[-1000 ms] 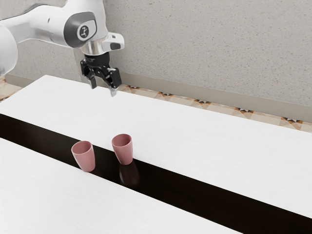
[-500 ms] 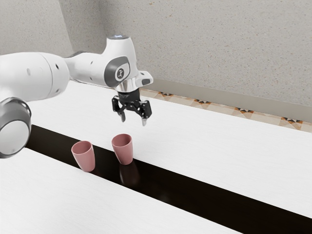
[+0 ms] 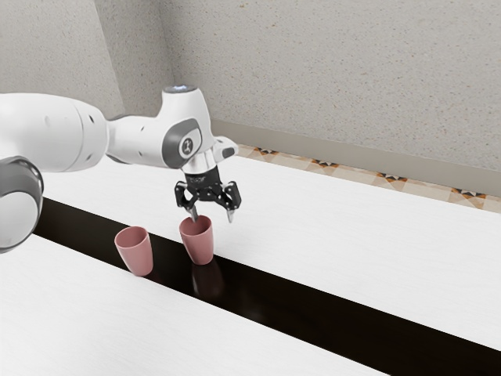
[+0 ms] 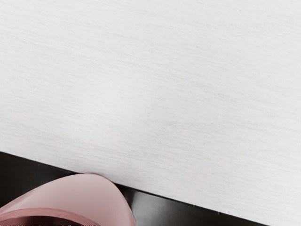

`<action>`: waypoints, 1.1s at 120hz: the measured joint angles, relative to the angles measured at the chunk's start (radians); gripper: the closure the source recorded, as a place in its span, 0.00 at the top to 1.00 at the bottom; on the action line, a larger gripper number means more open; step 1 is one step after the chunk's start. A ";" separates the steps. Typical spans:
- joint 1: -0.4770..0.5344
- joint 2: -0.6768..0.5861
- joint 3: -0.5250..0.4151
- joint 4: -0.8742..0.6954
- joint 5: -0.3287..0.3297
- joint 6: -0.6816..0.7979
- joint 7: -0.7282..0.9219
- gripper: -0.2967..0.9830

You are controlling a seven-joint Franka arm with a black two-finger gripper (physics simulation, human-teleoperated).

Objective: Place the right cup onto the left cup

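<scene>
Your pincer point(image 3: 212, 216) points down, spread, near the right-hand cup point(image 3: 198, 243). Your arm point(image 3: 141, 139) enters from the exterior frame's left.

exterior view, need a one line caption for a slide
Arm with open jaws hovering near a pink cup, its twin standing beside it on the black strip.

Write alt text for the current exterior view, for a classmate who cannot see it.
A white robot arm reaches in from the exterior view's left, its black gripper open near one pink cup. A second pink cup stands apart from it, toward the same side; both are upright on a white table crossed by a dark strip.
</scene>
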 joint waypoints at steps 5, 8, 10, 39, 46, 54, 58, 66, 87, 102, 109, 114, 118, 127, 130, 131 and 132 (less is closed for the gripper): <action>-0.001 -0.001 0.000 -0.007 0.000 0.003 -0.008 0.76; -0.002 -0.002 0.000 -0.013 0.000 0.005 -0.012 0.76; -0.002 -0.003 -0.001 -0.017 -0.001 0.006 -0.015 0.76; -0.004 -0.004 -0.001 -0.045 -0.001 0.018 -0.048 0.71; -0.003 -0.005 -0.001 -0.050 -0.001 0.022 -0.056 0.66; -0.001 -0.005 0.000 -0.065 -0.002 0.027 -0.065 0.60; 0.000 -0.004 0.001 -0.071 -0.003 0.030 -0.068 0.57; 0.003 -0.005 0.002 -0.082 -0.003 0.034 -0.076 0.49; -0.001 -0.012 0.002 -0.081 0.000 0.042 -0.091 0.29; -0.004 -0.012 0.002 -0.085 0.004 0.044 -0.100 0.22; -0.004 -0.009 0.002 -0.088 0.005 0.045 -0.104 0.20; -0.004 -0.007 0.002 -0.090 0.006 0.045 -0.106 0.19; -0.004 -0.005 0.002 -0.093 0.006 0.045 -0.108 0.18; -0.005 -0.003 0.002 -0.095 0.008 0.046 -0.113 0.17; -0.005 -0.003 0.002 -0.095 0.009 0.046 -0.115 0.17; -0.005 -0.003 0.002 -0.095 0.009 0.046 -0.115 0.17; -0.005 -0.003 0.002 -0.095 0.009 0.046 -0.116 0.17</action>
